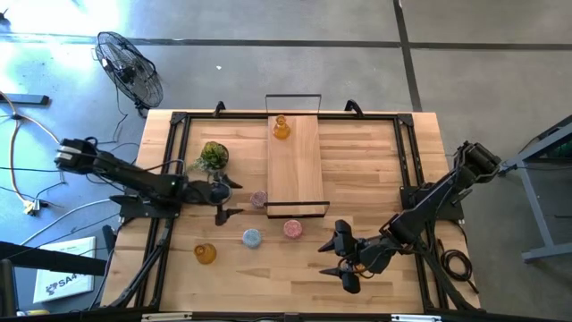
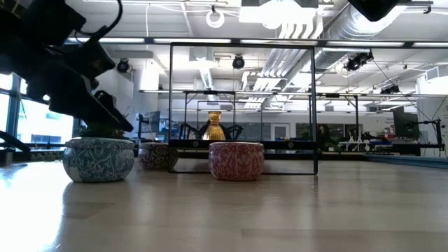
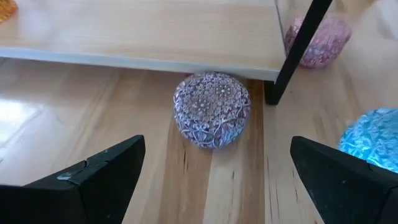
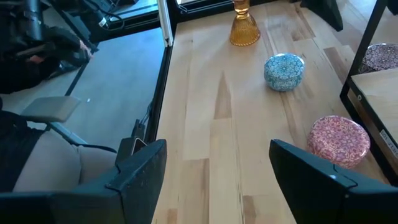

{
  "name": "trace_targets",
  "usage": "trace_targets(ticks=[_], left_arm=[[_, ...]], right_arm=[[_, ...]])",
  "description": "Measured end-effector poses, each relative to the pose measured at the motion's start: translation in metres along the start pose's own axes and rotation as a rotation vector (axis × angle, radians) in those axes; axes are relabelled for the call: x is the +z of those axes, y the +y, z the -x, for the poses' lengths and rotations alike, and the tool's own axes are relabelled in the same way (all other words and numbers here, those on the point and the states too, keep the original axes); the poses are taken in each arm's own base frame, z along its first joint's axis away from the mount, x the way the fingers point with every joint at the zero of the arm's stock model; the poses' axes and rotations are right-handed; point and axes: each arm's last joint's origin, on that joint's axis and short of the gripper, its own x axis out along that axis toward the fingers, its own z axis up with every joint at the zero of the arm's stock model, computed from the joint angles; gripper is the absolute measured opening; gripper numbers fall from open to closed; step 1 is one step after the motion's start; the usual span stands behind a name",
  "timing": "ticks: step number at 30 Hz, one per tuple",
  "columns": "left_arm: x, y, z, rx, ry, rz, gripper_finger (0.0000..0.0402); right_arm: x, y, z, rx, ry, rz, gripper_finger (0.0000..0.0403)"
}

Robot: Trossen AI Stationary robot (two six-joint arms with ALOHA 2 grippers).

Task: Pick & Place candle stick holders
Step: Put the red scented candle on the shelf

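Five candle stick holders show. An amber one [image 1: 281,129] stands on the far end of the raised wooden shelf [image 1: 295,170]. On the table stand a pink-purple one [image 3: 212,109] against the shelf's near left corner, a pink one [image 1: 292,229], a light-blue one [image 1: 252,238] and a second amber one [image 1: 206,254]. My left gripper [image 1: 234,199] is open just left of the pink-purple holder, fingers either side of the line to it, not touching. My right gripper [image 1: 329,259] is open above the table, right of the pink holder [image 4: 339,140].
A small green potted plant [image 1: 213,156] stands left of the shelf, close behind my left arm. The shelf's black wire frame [image 3: 298,50] rises at its corners beside the pink-purple holder. Bare wood [image 4: 217,118] lies between my right gripper and the near holders.
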Motion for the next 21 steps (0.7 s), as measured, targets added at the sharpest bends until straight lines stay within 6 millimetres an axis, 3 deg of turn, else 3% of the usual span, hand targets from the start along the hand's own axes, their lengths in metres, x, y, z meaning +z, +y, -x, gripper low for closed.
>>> trace_targets(ticks=[9, 21], left_arm=[[0.003, -0.006, -0.017, -0.014, 0.09, -0.025, 0.0394], [0.0, -0.007, -0.02, -0.025, 0.119, -0.037, 0.0394]], right_arm=[[0.0, 0.0, 0.0, 0.004, 0.003, 0.008, 0.0279], [0.0, 0.0, 0.0, 0.006, 0.005, 0.016, 0.0279]])
